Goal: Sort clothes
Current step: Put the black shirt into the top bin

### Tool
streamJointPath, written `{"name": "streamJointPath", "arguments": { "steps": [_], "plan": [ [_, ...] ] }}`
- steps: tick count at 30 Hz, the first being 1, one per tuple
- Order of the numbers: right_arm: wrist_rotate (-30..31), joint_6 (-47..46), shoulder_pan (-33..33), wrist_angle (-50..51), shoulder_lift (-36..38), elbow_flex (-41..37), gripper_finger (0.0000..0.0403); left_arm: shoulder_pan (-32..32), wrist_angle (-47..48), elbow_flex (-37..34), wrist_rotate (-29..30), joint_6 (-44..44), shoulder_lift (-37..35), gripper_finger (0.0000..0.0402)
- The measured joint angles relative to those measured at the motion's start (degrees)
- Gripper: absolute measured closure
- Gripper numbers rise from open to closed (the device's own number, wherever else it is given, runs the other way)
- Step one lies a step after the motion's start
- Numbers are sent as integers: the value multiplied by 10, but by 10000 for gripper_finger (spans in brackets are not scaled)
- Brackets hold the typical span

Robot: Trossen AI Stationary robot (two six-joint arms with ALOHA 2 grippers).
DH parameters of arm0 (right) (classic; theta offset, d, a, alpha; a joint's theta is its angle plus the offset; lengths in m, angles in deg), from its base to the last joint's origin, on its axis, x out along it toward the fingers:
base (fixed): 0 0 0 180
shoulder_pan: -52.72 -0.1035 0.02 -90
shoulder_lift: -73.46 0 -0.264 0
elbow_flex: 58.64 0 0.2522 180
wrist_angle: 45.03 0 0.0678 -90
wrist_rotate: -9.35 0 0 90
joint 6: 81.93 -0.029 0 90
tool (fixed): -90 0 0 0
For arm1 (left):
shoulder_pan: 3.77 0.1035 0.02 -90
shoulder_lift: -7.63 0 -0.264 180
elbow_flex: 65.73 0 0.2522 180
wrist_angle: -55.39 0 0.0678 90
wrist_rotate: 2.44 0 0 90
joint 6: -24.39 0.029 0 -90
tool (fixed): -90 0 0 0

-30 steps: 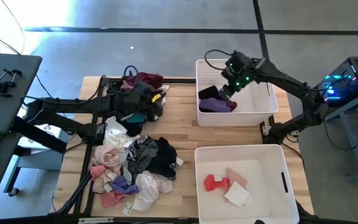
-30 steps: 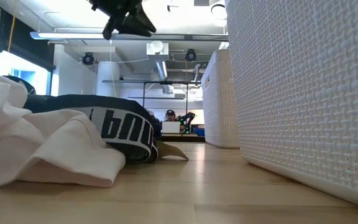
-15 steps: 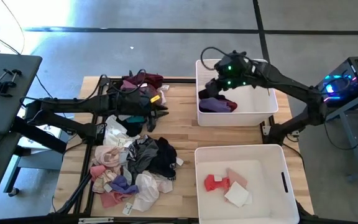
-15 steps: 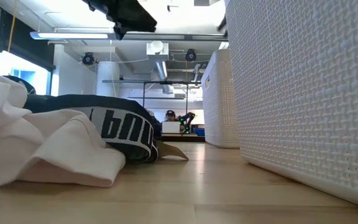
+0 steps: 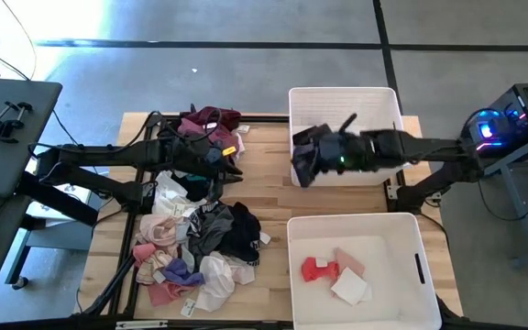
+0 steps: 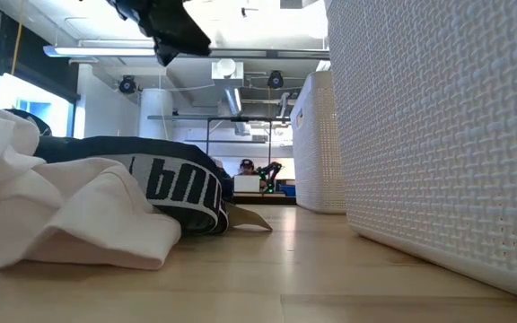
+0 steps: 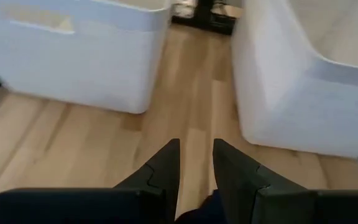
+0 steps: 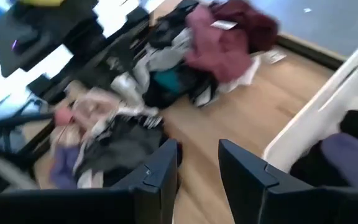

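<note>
**Both arms up, bare wood lane between pile and bins**

Clothes: mostly a loose pile on the table's left half, from a maroon piece at the far edge to pink and white near the front. A few are already sorted: red, pink and white in the near bin, dark and purple in the far bin.

Left gripper sits over the far part of the pile, pointing at the gap between bins. Fingers slightly parted with a narrow slot between; something dark shows low in that slot, can't tell if it's pinched.

Right gripper is above the far bin's left wall, facing the pile. Fingers apart, nothing between them.

Open room: a bare wood strip runs front to back between the pile and the bin walls, plus a narrow channel between the two bins. Bins stand along the right edge, near but not touching.

In the way: a black waistband piece and white fabric lie at table level, close to the near bin's wall
</note>
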Motion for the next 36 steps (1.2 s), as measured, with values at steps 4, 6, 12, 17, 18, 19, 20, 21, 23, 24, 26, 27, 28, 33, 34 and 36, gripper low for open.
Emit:
{"name": "streamJointPath", "arguments": {
  "steps": [4,6,12,17,18,19,20,21,23,24,26,27,28,33,34,36],
  "plan": [
    [18,9,-32,32,0,0,297,-2,22,0,8,-32,6,316],
    [18,23,-42,61,0,0,297,-11,35,0,-9,-34,13,316],
    [17,49,-58,163,0,0,297,-95,61,0,-45,47,69,316],
    [18,105,-67,212,0,0,297,-154,52,0,6,41,156,316],
    [18,122,-69,218,0,0,297,-159,51,0,9,25,176,316],
    [18,137,-72,221,0,0,297,-164,46,0,9,8,194,315],
    [18,149,-74,225,0,0,297,-168,40,0,10,-10,212,312],
    [18,156,-76,227,0,0,297,-172,35,0,10,-25,230,308],
    [18,161,-81,228,0,0,297,-178,22,0,17,-49,264,297],
    [18,160,-84,228,0,0,297,-179,15,0,20,-63,282,291],
    [17,147,-91,228,-1,0,297,-181,8,0,19,-87,316,282],
    [17,139,-94,228,-1,0,297,-180,3,0,15,-99,331,279],
    [17,128,-97,228,-1,0,297,-179,-1,0,12,-107,346,278],
    [28,56,-115,228,-1,0,297,-179,-18,3,-4,-90,380,330],
    [38,40,-119,227,-1,0,297,-178,-21,3,-6,-80,379,354],
    [62,9,-126,227,-1,0,297,-173,-26,2,-8,-67,369,386]
  ]
}}
